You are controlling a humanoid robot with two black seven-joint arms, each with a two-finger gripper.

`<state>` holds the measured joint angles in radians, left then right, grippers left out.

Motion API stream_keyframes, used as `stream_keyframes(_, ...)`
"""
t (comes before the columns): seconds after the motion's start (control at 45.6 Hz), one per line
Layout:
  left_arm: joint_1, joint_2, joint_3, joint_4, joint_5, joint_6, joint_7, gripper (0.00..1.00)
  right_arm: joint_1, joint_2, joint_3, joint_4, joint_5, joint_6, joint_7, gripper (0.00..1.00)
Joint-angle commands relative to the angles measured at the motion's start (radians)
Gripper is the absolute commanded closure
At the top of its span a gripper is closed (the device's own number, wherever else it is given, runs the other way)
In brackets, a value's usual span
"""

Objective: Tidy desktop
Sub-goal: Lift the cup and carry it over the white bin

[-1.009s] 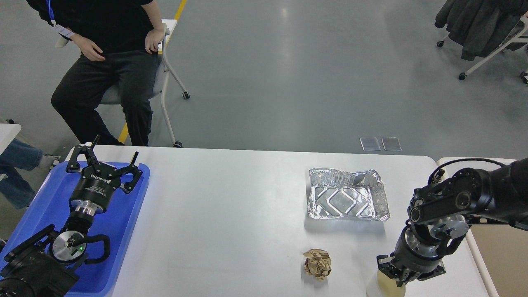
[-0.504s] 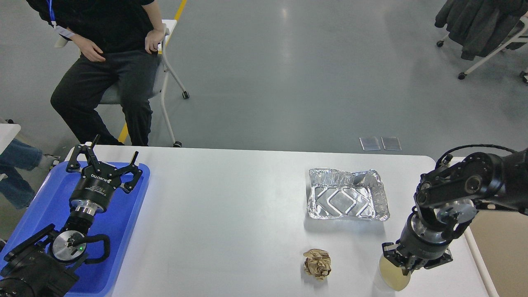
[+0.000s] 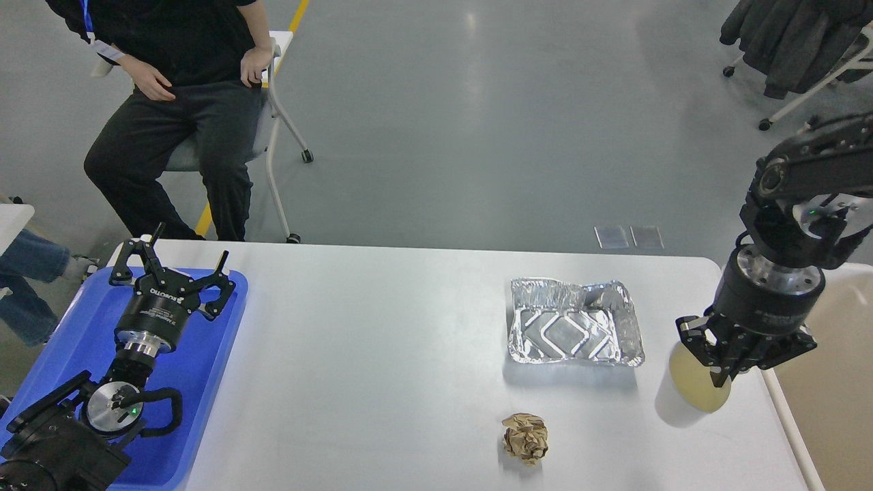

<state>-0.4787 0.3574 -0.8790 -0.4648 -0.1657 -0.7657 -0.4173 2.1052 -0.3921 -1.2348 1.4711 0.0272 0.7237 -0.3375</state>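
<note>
The white desktop (image 3: 382, 354) holds an empty crumpled foil tray (image 3: 573, 331) at the right and a crumpled brown paper ball (image 3: 525, 438) near the front. My right gripper (image 3: 717, 368) points down and is shut on a pale yellow cup (image 3: 696, 390). It holds the cup well above the desktop's right edge, right of the foil tray. My left gripper (image 3: 177, 267) is open and empty over the blue tray (image 3: 204, 382) at the left.
A beige bin (image 3: 832, 395) stands just past the desktop's right edge, beside the held cup. A person (image 3: 184, 102) sits on a chair behind the far left corner. A chair with dark coats (image 3: 791, 41) stands at the far right.
My right arm has risen and swung back and to the right, carrying the pale yellow cup from the front right of the desktop toward the bin. The left arm has not moved.
</note>
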Motion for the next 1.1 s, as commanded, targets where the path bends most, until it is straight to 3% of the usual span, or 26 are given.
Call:
stream_keyframes(0.0, 0.000, 0.000, 0.000, 0.000, 0.000, 0.000, 0.000, 0.01, 0.202, -0.024, -0.077, 0.000, 0.036, 0.062, 0.000, 1.00)
stream_keyframes(0.461, 0.000, 0.000, 0.000, 0.000, 0.000, 0.000, 0.000, 0.01, 0.435, -0.019, -0.196, -0.023, 0.105, 0.062, 0.000, 1.00)
stream_keyframes(0.614, 0.000, 0.000, 0.000, 0.000, 0.000, 0.000, 0.000, 0.01, 0.389, -0.048, -0.230, -0.095, 0.097, 0.062, 0.000, 1.00)
stream_keyframes(0.789, 0.000, 0.000, 0.000, 0.000, 0.000, 0.000, 0.000, 0.01, 0.306, -0.188, -0.244, -0.227, 0.091, 0.062, 0.000, 1.00)
stream_keyframes(1.075, 0.002, 0.000, 0.000, 0.000, 0.000, 0.000, -0.002, 0.01, 0.119, -0.281, -0.187, -0.419, 0.100, 0.062, 0.000, 1.00)
